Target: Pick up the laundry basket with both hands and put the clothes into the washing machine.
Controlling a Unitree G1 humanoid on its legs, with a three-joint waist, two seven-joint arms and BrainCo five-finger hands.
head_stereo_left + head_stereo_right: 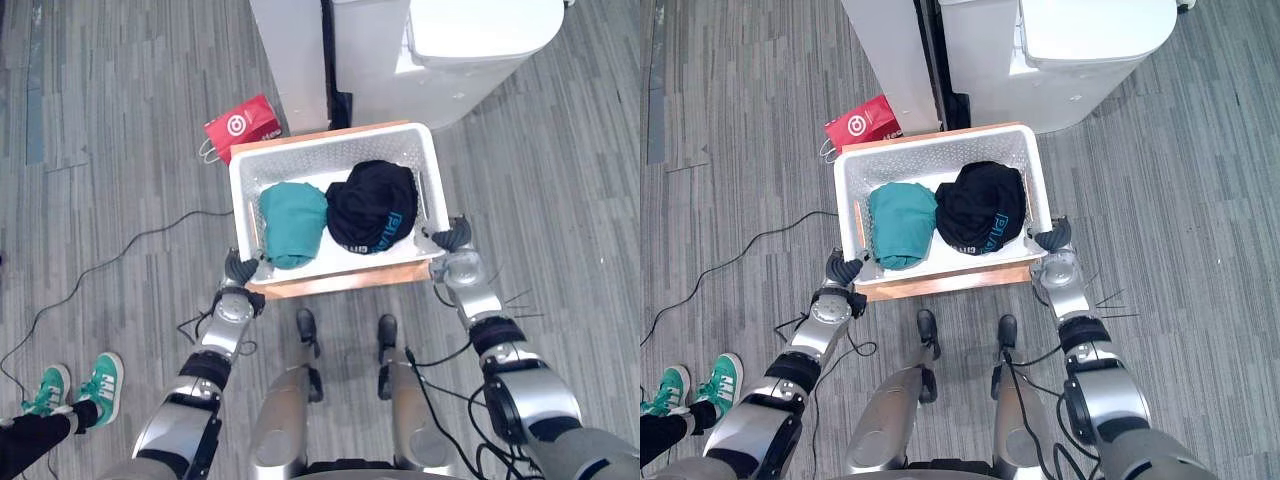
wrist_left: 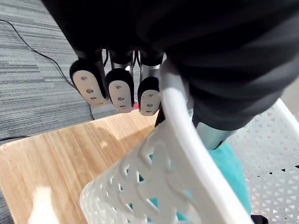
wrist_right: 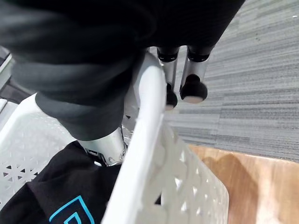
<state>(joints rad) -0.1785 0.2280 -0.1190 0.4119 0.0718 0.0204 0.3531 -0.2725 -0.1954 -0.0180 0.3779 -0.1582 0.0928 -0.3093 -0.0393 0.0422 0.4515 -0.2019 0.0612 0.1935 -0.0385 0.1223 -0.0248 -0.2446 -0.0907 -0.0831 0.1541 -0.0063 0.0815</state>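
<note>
White perforated plastic laundry basket [image 1: 330,152] sits on a low wooden desk [image 1: 330,282] directly in front of the robot, long axis running left to right across it. I can't tell if it's off the wood yet; it looks like it is resting. Two garments are inside: one teal garment [image 1: 292,222] on the left and one black garment [image 1: 372,205] with light blue print on the right, touching each other. The left hand [image 1: 241,268] is at the basket's near left corner and the right hand [image 1: 453,236] at the near right corner, one per short end and equally close. Both hands clasp the rim: in the left wrist view the fingers [image 2: 119,91] hang outside the wall with the thumb inside, and the right wrist view shows the same, fingers [image 3: 194,88] outside and thumb in over the black garment. One white toilet stands beyond the basket's far side, slightly right. One red bag [image 1: 240,125] lies on the floor near the far left corner. A person's two green sneakers [image 1: 100,385] are close together at the lower left.
</note>
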